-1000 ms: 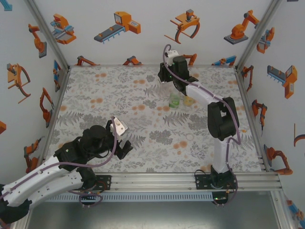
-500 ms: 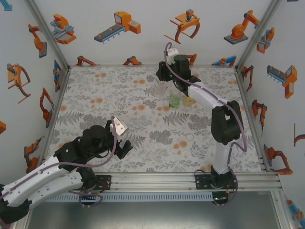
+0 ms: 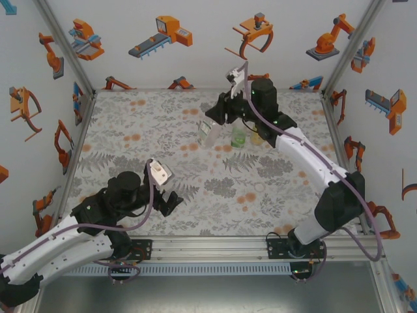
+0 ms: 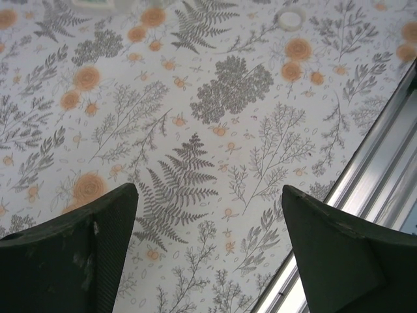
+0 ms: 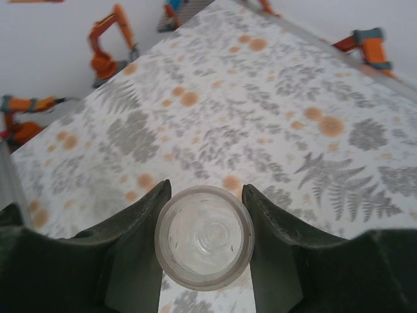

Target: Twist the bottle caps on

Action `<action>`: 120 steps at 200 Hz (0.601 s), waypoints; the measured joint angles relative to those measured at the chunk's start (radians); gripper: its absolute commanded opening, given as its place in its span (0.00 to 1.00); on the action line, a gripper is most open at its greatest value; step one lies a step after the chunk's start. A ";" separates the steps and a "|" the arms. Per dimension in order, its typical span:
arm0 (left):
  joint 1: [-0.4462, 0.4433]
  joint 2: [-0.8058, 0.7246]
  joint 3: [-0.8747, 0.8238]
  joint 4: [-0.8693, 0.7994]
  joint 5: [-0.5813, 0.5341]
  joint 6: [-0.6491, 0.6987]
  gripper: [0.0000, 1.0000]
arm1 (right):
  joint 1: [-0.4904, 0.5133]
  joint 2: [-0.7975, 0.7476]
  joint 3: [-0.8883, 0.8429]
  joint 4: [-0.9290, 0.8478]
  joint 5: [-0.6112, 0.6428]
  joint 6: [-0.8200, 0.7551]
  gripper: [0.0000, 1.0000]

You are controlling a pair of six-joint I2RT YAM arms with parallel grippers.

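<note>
At the near left, the left arm (image 3: 85, 225) is seen well above the patterned surface (image 3: 130, 130), its jaws spread wide with nothing between them. Beyond them, 1 pale ring-shaped cap (image 4: 289, 17) lies flat on the surface. Farther right, toward the far edge, the clear bottle (image 5: 204, 238) is clamped, tilted, in the jaws of the right arm (image 3: 306, 156). Just right of it stand 2 more bottles, the green bottle (image 3: 238, 137) and then the amber bottle (image 3: 258, 138).

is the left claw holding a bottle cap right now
No, the left claw has its fingers spread wide apart, with just the floral table between them.
</note>
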 measured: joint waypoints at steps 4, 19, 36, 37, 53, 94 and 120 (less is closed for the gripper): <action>0.000 -0.002 0.000 0.007 0.005 0.000 0.84 | 0.000 -0.018 -0.016 -0.001 -0.022 0.000 0.19; 0.000 -0.007 0.000 0.031 0.027 0.000 0.86 | 0.002 -0.086 -0.084 -0.002 -0.108 0.000 0.17; 0.000 -0.006 0.001 0.063 0.065 0.000 0.87 | 0.004 -0.164 -0.151 -0.001 -0.207 0.001 0.15; 0.000 -0.006 0.001 0.064 0.068 0.000 0.87 | 0.005 -0.167 -0.153 -0.001 -0.211 0.001 0.15; 0.000 -0.005 0.002 0.099 0.111 0.000 0.90 | 0.010 -0.239 -0.207 0.008 -0.301 0.009 0.13; 0.000 0.028 0.010 0.201 0.251 -0.004 0.95 | 0.034 -0.379 -0.302 0.100 -0.466 0.081 0.07; 0.000 0.072 0.027 0.251 0.329 -0.012 0.96 | 0.060 -0.420 -0.322 0.170 -0.514 0.150 0.05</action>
